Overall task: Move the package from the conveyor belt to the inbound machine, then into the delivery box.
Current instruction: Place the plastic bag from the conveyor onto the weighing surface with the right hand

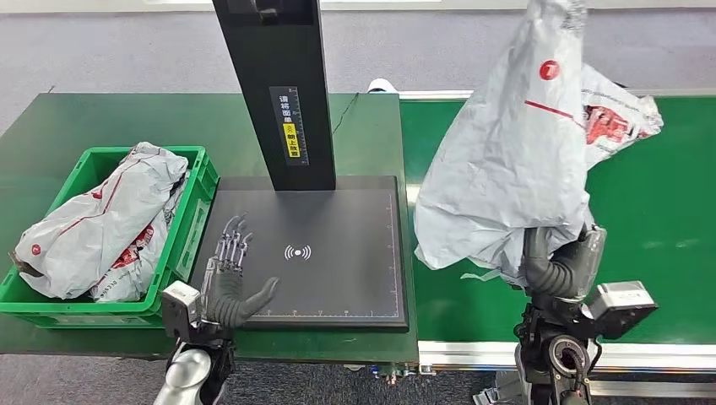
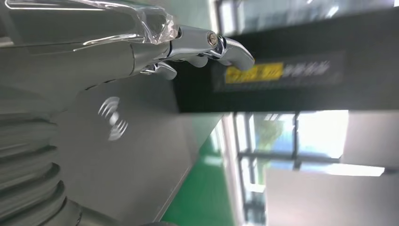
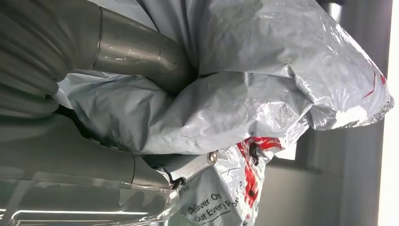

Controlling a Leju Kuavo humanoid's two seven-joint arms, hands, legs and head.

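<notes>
Crumpled grey plastic mailer package (image 1: 507, 160) w/ red print: gripped by right hand (image 1: 553, 266), fingers (image 3: 141, 52) closed round its lower end, lifted off green conveyor belt (image 1: 667, 219). Left hand (image 1: 228, 283) empty, fingers spread over black scanner plate (image 1: 346, 253), prob. ready to receive.

Grey floor (image 1: 101, 51), dark green table (image 1: 84, 126)

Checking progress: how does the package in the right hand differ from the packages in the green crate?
The held package hangs upright, lifted over the belt in the right hand; the crate packages lie flat inside the green crate. One is gripped, the others untouched. All are crumpled grey mailers with red print.
</notes>
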